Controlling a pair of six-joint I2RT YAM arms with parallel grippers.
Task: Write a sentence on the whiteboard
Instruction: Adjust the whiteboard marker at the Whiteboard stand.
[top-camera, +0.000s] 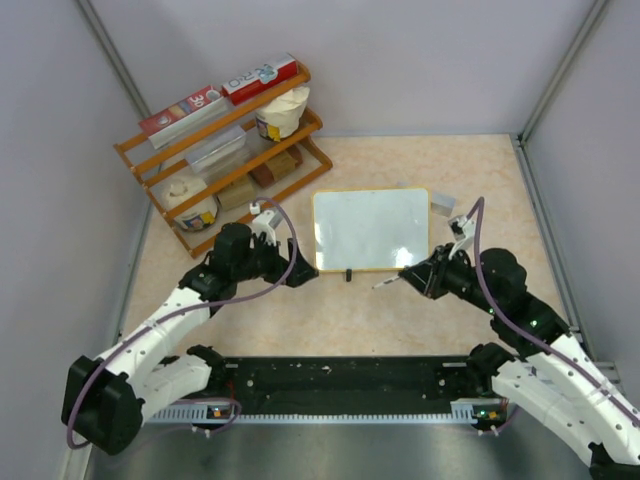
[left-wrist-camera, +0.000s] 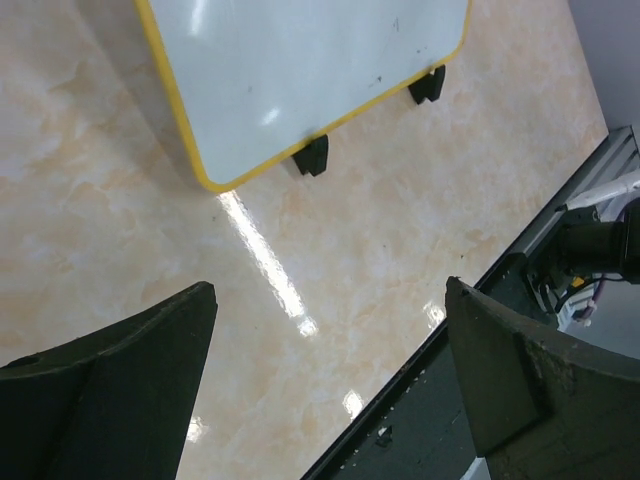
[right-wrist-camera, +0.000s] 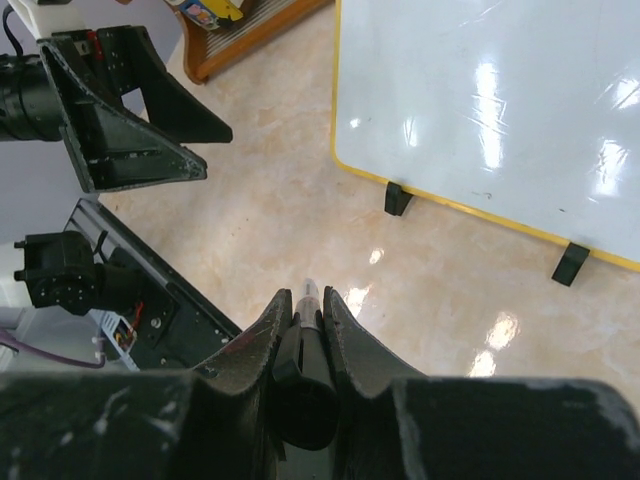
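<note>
The whiteboard lies flat mid-table, with a yellow-tan frame and two small black feet on its near edge. Its white face is bare; no sentence shows on it. My left gripper hovers open and empty by the board's near left corner, its jaws wide apart. It also shows in the right wrist view. My right gripper sits off the near right corner, shut on a black marker. The marker's pale tip pokes out left, above the tabletop and off the board.
A wooden rack with boxes and cups stands at back left. A small grey block lies by the board's far right corner. The black base rail runs along the near edge. Walls close in left, right and behind.
</note>
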